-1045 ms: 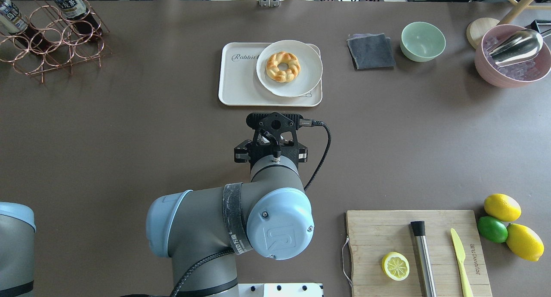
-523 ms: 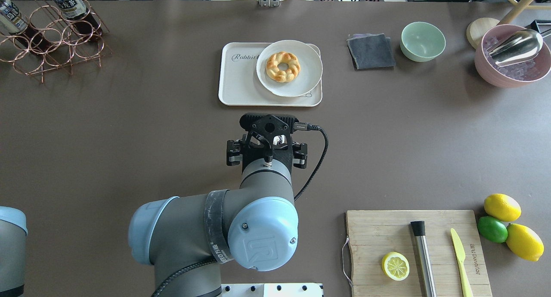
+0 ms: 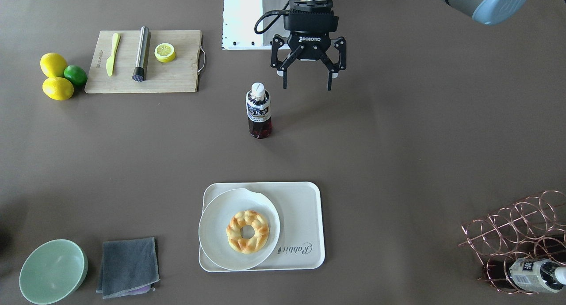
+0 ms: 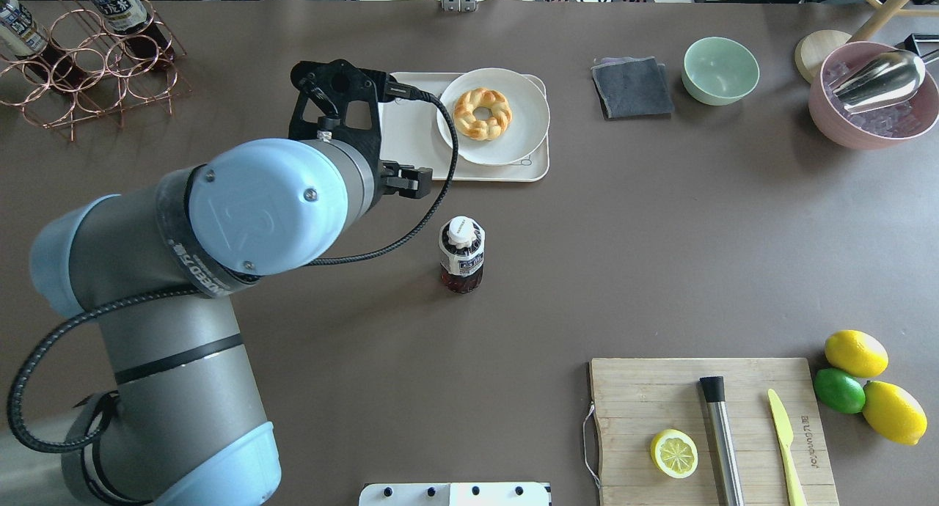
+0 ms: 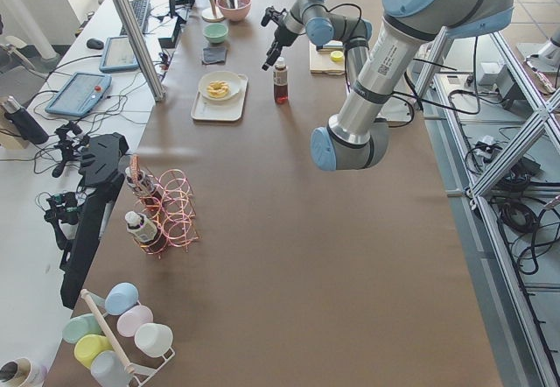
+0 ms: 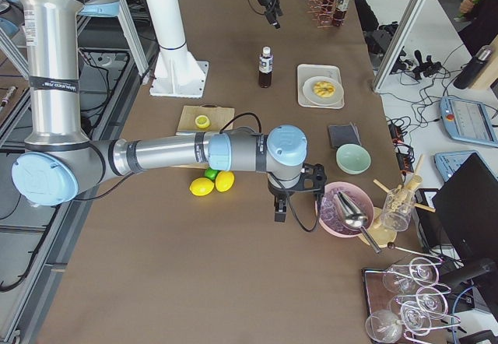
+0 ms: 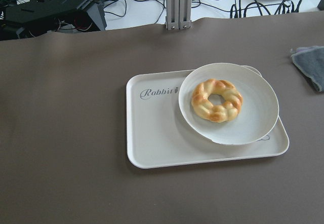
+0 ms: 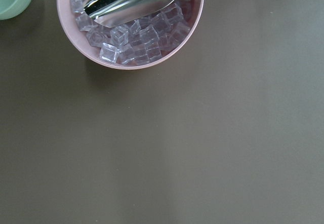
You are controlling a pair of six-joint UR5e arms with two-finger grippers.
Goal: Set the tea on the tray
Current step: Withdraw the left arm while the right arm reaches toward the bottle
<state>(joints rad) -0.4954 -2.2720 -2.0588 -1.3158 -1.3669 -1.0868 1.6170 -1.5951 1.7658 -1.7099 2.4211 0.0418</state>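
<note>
None of the job is done yet: the tea [image 3: 258, 110] stands upright on the surface [image 3: 398, 141], well apart from the tray [image 3: 300, 207]. The left gripper [image 3: 307, 86] hangs near the tea, spread wide and holding nothing. The right gripper [image 6: 279, 208] is far off, also spread wide.

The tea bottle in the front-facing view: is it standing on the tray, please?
No, the tea bottle stands upright on the brown table, apart from the tray.
</note>
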